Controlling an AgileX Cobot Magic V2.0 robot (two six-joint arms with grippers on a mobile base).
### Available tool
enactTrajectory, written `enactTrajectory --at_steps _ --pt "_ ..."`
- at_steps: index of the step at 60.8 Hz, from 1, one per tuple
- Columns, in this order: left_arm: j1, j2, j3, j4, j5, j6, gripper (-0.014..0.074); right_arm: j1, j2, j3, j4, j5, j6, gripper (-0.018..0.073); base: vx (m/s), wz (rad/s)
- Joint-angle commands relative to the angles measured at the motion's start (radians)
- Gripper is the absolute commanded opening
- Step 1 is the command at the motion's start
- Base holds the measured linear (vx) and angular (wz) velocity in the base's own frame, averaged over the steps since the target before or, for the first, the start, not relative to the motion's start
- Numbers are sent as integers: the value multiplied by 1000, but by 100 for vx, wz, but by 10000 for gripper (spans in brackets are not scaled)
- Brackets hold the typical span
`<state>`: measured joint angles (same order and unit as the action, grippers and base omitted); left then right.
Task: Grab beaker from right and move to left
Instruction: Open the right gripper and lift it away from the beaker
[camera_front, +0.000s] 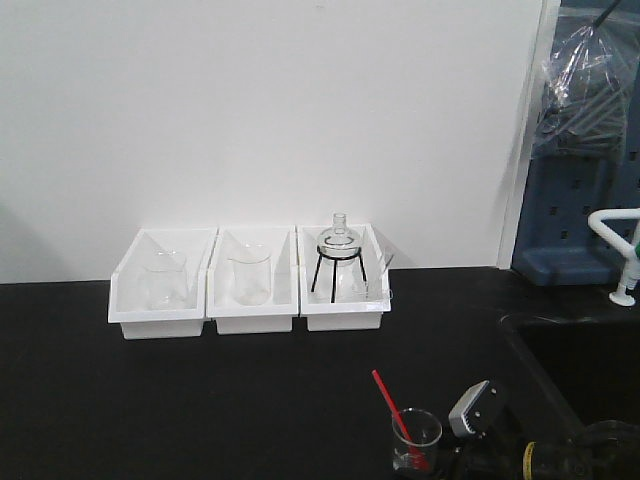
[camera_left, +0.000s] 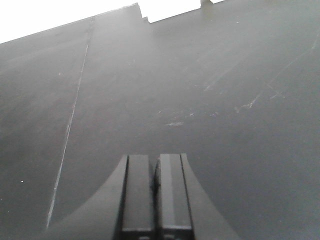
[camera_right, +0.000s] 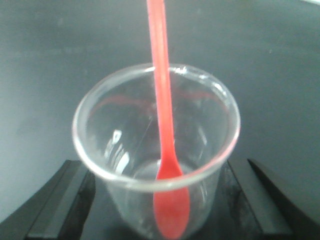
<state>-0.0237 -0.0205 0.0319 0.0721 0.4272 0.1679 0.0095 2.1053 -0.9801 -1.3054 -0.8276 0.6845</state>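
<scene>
- The beaker (camera_front: 416, 438) stood upright on the black benchtop (camera_front: 200, 400) at the front right, well apart from the three white trays (camera_front: 248, 300) at the back wall.
- A red spoon (camera_right: 164, 125) leaned inside it, bowl end on the bottom, handle sticking out past the rim.
- Right gripper (camera_right: 160, 200) straddled the beaker — one finger each side of the lower wall, jaws apart; contact with the glass could not be told, so not clamped yet by my read.
- Left gripper (camera_left: 156, 195) had its fingers pressed together, holding nothing, over bare benchtop.
- Handling: likely light, rigid, thin clear glass — fragile and slippery, so a gentle squeeze.
- Best hold judged mid-to-low on the straight wall, below the flared rim.
- Loose spoon could tip out if the beaker tilted; keep it upright.
</scene>
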Motion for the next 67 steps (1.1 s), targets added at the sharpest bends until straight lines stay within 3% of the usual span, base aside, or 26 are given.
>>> enactTrajectory --at_steps 1,23,34,46,57,67 --pt "-2 -6 19 1 -76 -1 -6 -5 -86 -16 -35 15 59 585 0 0" --pt "-2 -6 19 1 -76 -1 -6 -5 -237 -16 -304 188 335 585 0 0" --pt "-2 -6 19 1 -76 -1 -6 -5 -356 -16 -489 218 574 585 0 0" --pt "-2 -6 19 1 -76 -1 -6 -5 -541 -16 -494 218 918 564 0 0" --pt "-2 -6 19 1 -76 -1 -6 -5 -732 -16 -494 208 1107 451 0 0" --pt "-2 -6 19 1 -76 -1 -6 -5 -904 -16 -494 208 1183 241 0 0"
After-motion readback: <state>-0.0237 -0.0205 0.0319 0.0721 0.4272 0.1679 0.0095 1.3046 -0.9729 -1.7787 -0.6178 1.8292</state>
